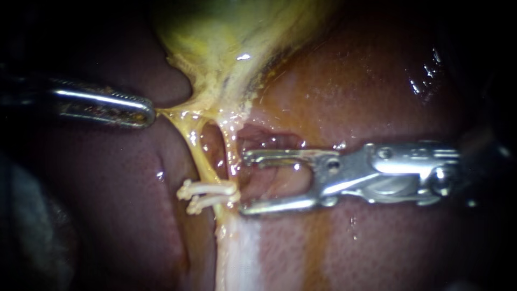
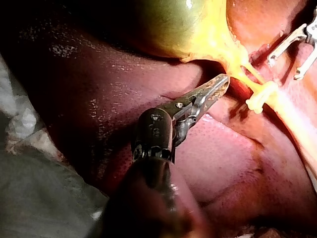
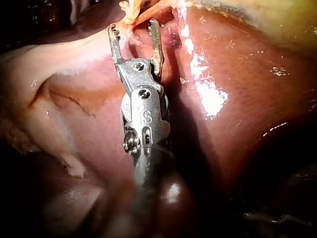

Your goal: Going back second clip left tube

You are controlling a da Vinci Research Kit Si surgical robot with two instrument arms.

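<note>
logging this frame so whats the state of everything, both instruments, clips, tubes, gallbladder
left instrument: jaws shut on yellow tissue below the gallbladder, holding it taut
right instrument: jaws open, nothing gripped, beside the clips
two clips: closed across the left tube, side by side
left tube: clipped, uncut, stretched
right tube: no clip seen, uncut
gallbladder: lower end drawn out towards the tubes

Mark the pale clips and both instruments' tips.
Pale plastic clips [image 1: 211, 193], endoscope view: middle of the pair.
Right silver instrument [image 1: 245, 182], endoscope view: between open jaws.
Left silver instrument [image 1: 149, 114], endoscope view: tip gripping yellow tissue [image 1: 183, 116].
</note>
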